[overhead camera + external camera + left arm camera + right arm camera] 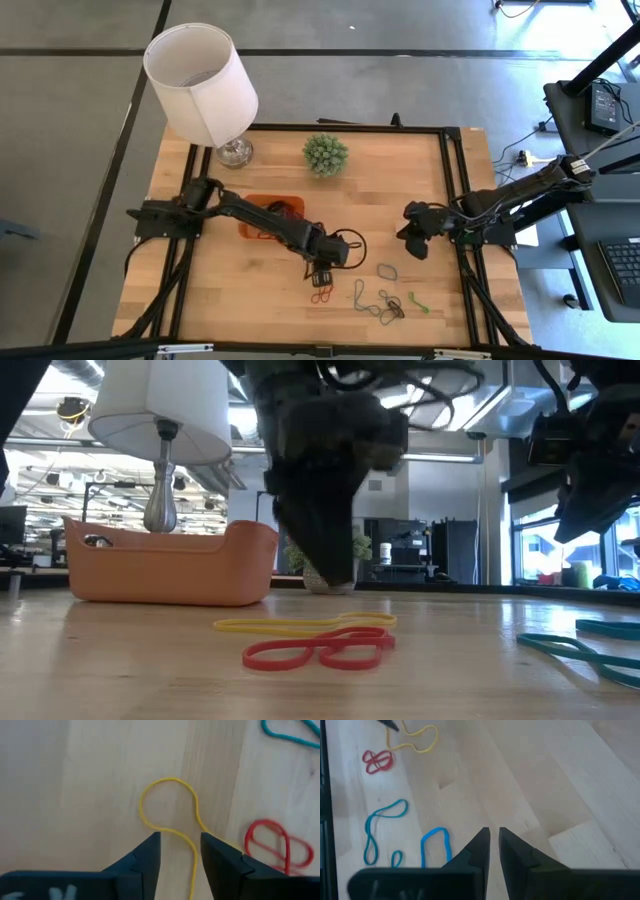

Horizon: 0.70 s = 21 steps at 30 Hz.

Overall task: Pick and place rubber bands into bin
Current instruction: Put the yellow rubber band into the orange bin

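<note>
- The left gripper (322, 279) hangs low over the wooden table (260, 290), toward 6 o'clock from the table's middle, its arm reaching out past the bin.
- In the left wrist view its jaws stand apart, with one strand of the yellow rubber band (167, 810) running between the fingers (145, 857); the fingers do not pinch it, and the band lies flat on the wood.
- A red rubber band (272, 845), folded into a figure-eight, lies just beside the yellow one; in the low view the two lie side by side, red (320, 650) nearer the camera, yellow (300, 625) behind it.
- The bin (252, 212), orange with rounded corners, sits at about 9 o'clock from the table's middle, under the left arm, with some bands inside.
- More bands are scattered at about 5 o'clock: a teal loop (387, 270) by itself, then a tangle of teal and dark bands (380, 303), and a green band (418, 302) beside it.
- The right gripper (412, 243) waits at about 3 o'clock, above the table; its jaws are nearly together with a thin gap between them and hold nothing.
- A white lampshade (200, 80) stands at 11 o'clock and a small green plant (326, 154) at 12 o'clock.
</note>
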Each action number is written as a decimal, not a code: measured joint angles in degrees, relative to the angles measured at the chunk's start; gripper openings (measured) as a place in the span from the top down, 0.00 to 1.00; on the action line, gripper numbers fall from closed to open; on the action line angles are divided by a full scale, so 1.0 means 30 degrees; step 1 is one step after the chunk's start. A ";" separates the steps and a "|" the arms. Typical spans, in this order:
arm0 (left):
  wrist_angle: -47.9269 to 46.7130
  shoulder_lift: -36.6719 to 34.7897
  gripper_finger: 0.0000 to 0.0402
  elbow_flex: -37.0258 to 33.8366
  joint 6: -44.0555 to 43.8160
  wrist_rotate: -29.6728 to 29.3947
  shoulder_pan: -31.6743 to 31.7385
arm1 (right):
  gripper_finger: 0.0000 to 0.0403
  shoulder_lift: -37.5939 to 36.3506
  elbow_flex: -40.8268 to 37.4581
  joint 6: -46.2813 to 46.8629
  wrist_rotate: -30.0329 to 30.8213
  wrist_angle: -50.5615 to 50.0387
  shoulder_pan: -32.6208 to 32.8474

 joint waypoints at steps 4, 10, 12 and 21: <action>0.0044 0.0620 0.64 0.0015 -0.1181 0.0703 -0.0116 | 0.89 -0.0022 0.0000 -0.0026 0.0007 0.0100 0.0000; 0.0028 0.1061 0.65 0.0023 -0.1265 0.0499 -0.0419 | 0.89 -0.0022 0.0000 -0.0118 0.0004 0.0147 0.0000; -0.0057 0.1175 0.67 0.0052 -0.1072 0.0118 -0.0549 | 0.89 -0.0018 0.0000 -0.0067 0.0000 0.0155 0.0000; -0.0088 0.1283 0.97 0.0052 0.0441 -0.0657 -0.1019 | 0.89 -0.0015 0.0006 -0.0067 0.0000 0.0253 0.0000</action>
